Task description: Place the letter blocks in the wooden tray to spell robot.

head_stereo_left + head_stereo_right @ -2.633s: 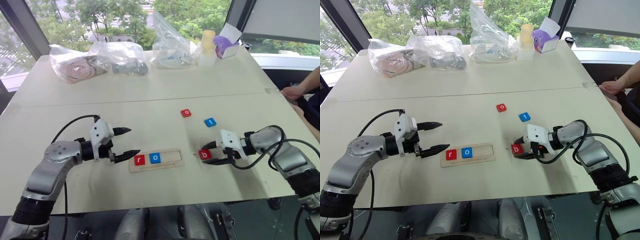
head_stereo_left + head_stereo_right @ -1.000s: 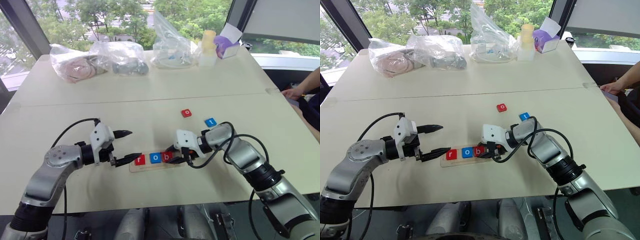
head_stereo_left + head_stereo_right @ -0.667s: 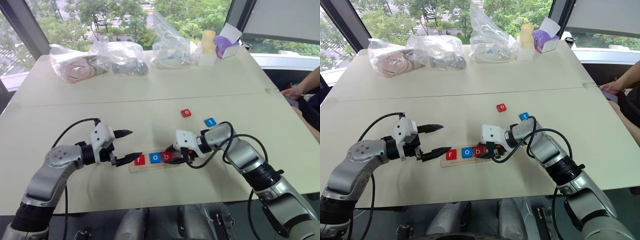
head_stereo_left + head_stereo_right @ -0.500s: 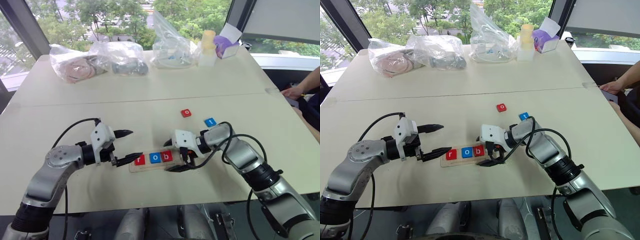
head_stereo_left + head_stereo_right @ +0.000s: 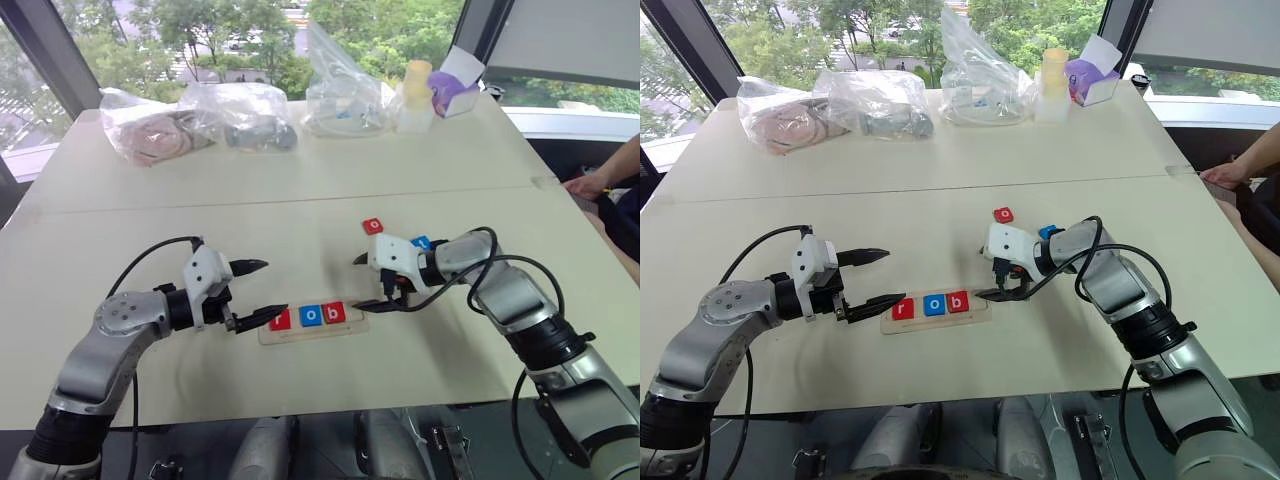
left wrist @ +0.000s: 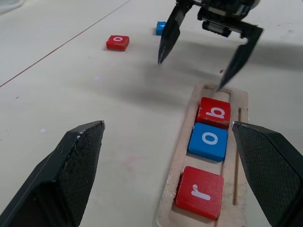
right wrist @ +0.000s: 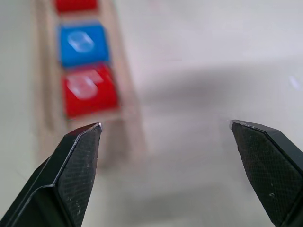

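The right gripper (image 5: 372, 282) hangs spread wide and empty just past the tray's (image 5: 352, 325) bare end. The left gripper (image 5: 258, 292), also spread and empty, sits beside the tray's other end, where the r (image 5: 280, 319), o (image 5: 311, 316) and b (image 5: 334, 312) blocks lie. A red o block (image 5: 372, 226) and a blue block (image 5: 422, 241) lie beyond.

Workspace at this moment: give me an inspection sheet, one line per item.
Surface: pale table, seam across it.
Job's things: wooden tray holds r, o, b tiles; red o tile and blue tile loose on the table.
Clutter: plastic bags, purple box at far edge.
Grippers: left gripper open at the tray's left end; right gripper open, empty, by its right end.
Cables: black cables along both arms.
Surroundings: windows, trees; a person's arm at right.
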Controlling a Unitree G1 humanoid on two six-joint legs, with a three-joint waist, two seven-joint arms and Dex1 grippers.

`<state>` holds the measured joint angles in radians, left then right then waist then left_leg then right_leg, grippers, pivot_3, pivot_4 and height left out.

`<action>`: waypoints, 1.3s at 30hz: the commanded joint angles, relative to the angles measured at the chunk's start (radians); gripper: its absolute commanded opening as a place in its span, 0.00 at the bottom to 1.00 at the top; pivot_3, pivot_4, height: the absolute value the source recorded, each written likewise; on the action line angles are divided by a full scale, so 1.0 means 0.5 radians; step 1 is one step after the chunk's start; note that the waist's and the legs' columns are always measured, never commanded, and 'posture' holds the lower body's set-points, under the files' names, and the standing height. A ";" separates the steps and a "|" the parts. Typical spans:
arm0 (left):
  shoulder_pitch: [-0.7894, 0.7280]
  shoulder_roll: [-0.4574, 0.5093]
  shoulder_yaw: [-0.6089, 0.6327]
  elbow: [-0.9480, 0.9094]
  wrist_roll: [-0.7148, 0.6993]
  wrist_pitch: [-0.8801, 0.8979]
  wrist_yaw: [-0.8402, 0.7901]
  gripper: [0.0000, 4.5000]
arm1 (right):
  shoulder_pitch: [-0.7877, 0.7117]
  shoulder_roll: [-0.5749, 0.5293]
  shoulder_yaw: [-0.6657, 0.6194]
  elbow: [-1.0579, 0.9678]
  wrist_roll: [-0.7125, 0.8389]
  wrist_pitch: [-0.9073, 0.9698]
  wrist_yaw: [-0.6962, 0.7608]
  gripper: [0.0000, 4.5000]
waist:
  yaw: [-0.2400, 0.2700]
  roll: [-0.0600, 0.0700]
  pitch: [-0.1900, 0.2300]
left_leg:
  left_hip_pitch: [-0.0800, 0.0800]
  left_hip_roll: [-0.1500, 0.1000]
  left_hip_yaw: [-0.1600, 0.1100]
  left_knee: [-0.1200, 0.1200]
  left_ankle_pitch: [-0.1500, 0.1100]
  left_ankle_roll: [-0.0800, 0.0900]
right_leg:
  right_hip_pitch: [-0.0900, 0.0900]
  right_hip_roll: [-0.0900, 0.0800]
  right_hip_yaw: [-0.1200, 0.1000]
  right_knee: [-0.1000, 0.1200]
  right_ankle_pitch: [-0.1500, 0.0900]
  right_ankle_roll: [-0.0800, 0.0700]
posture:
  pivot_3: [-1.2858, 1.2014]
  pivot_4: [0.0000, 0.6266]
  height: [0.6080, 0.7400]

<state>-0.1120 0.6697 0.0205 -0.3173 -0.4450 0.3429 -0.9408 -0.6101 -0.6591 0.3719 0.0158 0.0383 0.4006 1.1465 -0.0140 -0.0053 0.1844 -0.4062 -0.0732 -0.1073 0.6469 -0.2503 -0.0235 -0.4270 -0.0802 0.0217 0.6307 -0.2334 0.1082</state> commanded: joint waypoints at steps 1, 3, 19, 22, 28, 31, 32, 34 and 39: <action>-0.021 -0.001 0.008 -0.045 -0.008 -0.014 -0.001 1.00 | 0.004 0.008 -0.042 -0.008 -0.005 -0.067 -0.020 0.99 | -0.002 0.000 0.000 | 0.000 0.000 0.000 0.000 0.000 0.000 | 0.000 0.000 0.000 0.000 0.000 0.000 | 0.52 0.24 1.00; -0.023 0.000 0.009 -0.045 -0.008 -0.014 -0.001 1.00 | 0.013 0.023 -0.032 -0.012 -0.010 -0.069 -0.028 0.99 | -0.001 0.000 0.000 | 0.000 0.001 0.000 0.000 0.000 0.000 | 0.000 0.001 0.000 0.000 0.000 0.000 | 0.52 0.24 1.00; -0.003 0.010 0.033 -0.070 -0.015 -0.002 0.012 1.00 | 0.067 0.181 0.074 -0.162 -0.009 0.001 -0.038 0.99 | -0.001 0.000 0.000 | 0.000 0.000 0.000 0.000 0.000 0.000 | 0.000 0.001 0.000 0.000 0.000 0.000 | 0.52 0.24 1.00; 0.002 0.012 0.035 -0.074 -0.017 -0.001 0.017 1.00 | 0.062 0.206 0.086 -0.178 -0.010 0.017 -0.044 0.99 | 0.001 0.000 0.000 | 0.000 0.000 -0.001 0.000 0.000 0.000 | 0.000 0.001 0.000 0.000 0.000 0.000 | 0.52 0.24 1.00; 0.012 0.014 0.038 -0.082 -0.021 -0.001 0.022 1.00 | 0.040 0.256 0.098 -0.159 -0.024 0.013 -0.068 0.99 | 0.002 0.000 0.000 | 0.000 0.000 -0.001 0.000 0.000 0.000 | 0.000 0.001 0.000 0.000 0.000 0.000 | 0.52 0.24 1.00; 0.012 0.014 0.037 -0.084 -0.022 0.001 0.023 1.00 | 0.035 0.271 0.099 -0.154 -0.028 0.002 -0.074 0.99 | 0.002 0.000 0.000 | 0.000 0.000 -0.001 0.000 0.000 0.000 | 0.000 0.001 0.000 0.000 0.000 0.000 | 0.52 0.24 1.00; 0.015 0.014 0.037 -0.089 -0.024 0.004 0.024 1.00 | 0.034 0.277 0.100 -0.155 -0.030 0.002 -0.078 0.99 | 0.002 0.000 0.000 | 0.000 0.000 -0.001 0.000 0.000 0.000 | 0.000 0.001 0.000 0.000 0.000 0.000 | 0.52 0.24 1.00; 0.017 0.013 0.035 -0.094 -0.025 0.007 0.026 1.00 | 0.031 0.286 0.102 -0.155 -0.034 0.004 -0.085 0.99 | 0.002 0.000 0.000 | 0.000 0.000 -0.001 0.000 0.000 0.000 | 0.000 0.001 0.000 0.000 0.000 0.000 | 0.52 0.24 1.00; 0.010 0.008 0.027 -0.095 -0.027 0.013 0.027 1.00 | 0.003 0.240 0.100 -0.138 -0.102 -0.066 -0.101 0.99 | 0.002 0.000 0.000 | 0.000 0.000 -0.001 0.000 0.000 0.000 | 0.000 0.001 0.000 0.001 0.000 0.000 | 0.52 0.24 1.00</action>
<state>-0.1039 0.6696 0.0203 -0.3267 -0.4458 0.3467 -0.9298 -0.5798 -0.5303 0.4274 -0.0350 0.0001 0.3950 1.1011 -0.0132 -0.0052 0.1844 -0.4061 -0.0731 -0.1076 0.6469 -0.2502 -0.0236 -0.4270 -0.0798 0.0215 0.6309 -0.2333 0.1081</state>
